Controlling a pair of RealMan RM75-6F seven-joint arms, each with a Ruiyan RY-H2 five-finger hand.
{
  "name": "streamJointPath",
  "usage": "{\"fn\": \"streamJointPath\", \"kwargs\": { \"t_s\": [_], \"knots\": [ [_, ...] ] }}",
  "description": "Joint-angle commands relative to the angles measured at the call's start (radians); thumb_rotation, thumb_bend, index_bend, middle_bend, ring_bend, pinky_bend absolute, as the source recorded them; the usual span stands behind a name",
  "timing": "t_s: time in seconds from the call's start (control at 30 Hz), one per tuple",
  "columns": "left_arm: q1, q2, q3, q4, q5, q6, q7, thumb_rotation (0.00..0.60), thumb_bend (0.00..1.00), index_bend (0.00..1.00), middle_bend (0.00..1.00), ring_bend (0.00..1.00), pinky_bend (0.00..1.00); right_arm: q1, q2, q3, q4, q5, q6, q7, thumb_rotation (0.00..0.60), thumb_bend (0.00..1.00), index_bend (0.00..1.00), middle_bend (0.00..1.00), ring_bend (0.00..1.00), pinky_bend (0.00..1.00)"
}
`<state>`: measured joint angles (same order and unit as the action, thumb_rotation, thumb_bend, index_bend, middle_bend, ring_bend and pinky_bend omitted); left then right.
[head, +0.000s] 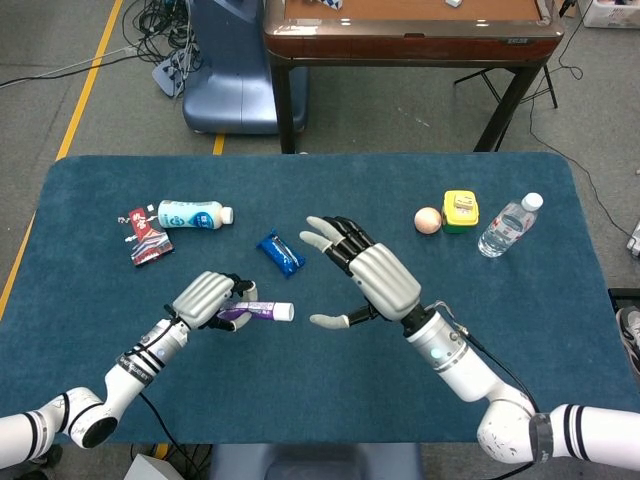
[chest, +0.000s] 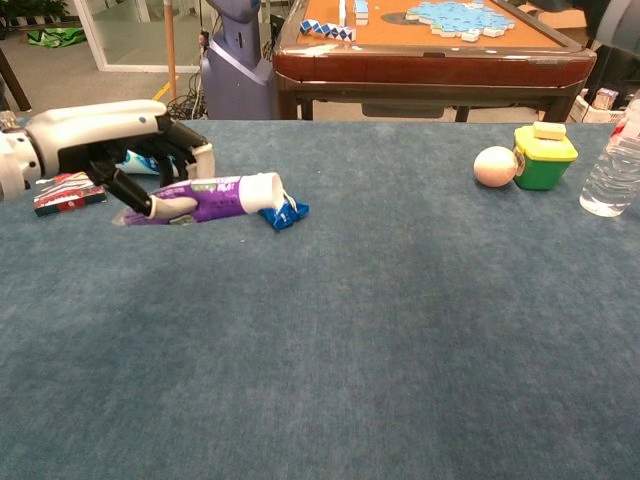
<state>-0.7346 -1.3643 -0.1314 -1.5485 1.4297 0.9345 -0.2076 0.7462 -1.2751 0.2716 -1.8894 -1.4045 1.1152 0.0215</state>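
My left hand (head: 205, 298) (chest: 110, 140) grips a purple tube with a white cap (head: 256, 312) (chest: 215, 197), holding it almost level just above the blue tabletop (head: 320, 400). My right hand (head: 370, 275) hovers open in the middle of the table, fingers spread, holding nothing; the chest view does not show it. A blue snack packet (head: 280, 253) (chest: 288, 212) lies between the two hands, just beyond the tube's cap.
A white bottle (head: 192, 214) and a red packet (head: 143, 237) (chest: 68, 190) lie at the far left. At the far right stand a peach ball (head: 428, 220) (chest: 494, 166), a yellow-green container (head: 460, 211) (chest: 544, 155) and a water bottle (head: 508, 226) (chest: 614, 170). A wooden table (head: 410, 30) stands beyond.
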Motion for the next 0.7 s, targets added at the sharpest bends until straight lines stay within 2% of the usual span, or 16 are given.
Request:
{"fn": "streamJointPath", "kwargs": {
  "t_s": [0.03,0.17,0.33,0.53,0.7],
  "knots": [
    [-0.005,-0.044,0.034,0.065,0.009,-0.007,0.114,0.600,0.46,0.49,0.58,0.38,0.41,-0.015,0.017,-0.013,0.007,-0.005,0.005,0.006,0.208,0.09,0.00,0.00,0.00,0.00],
    [0.000,-0.084,0.048,0.114,-0.017,-0.008,0.218,0.600,0.47,0.46,0.55,0.36,0.41,-0.036,0.039,-0.031,0.024,-0.006,0.008,0.018,0.208,0.09,0.00,0.00,0.00,0.00],
    [0.007,-0.113,0.055,0.151,-0.061,-0.022,0.282,0.600,0.47,0.42,0.50,0.34,0.40,-0.057,0.056,-0.047,0.045,-0.012,0.013,0.039,0.207,0.09,0.00,0.00,0.00,0.00],
    [0.019,-0.109,0.057,0.154,-0.103,-0.022,0.345,0.575,0.47,0.27,0.35,0.25,0.37,-0.081,0.082,-0.065,0.063,-0.016,0.016,0.047,0.208,0.09,0.00,0.00,0.00,0.00],
    [0.047,-0.075,0.043,0.124,-0.130,0.013,0.341,0.539,0.47,0.20,0.30,0.21,0.36,-0.110,0.116,-0.089,0.071,-0.026,0.025,0.034,0.208,0.09,0.00,0.00,0.00,0.00]
  ]
}}
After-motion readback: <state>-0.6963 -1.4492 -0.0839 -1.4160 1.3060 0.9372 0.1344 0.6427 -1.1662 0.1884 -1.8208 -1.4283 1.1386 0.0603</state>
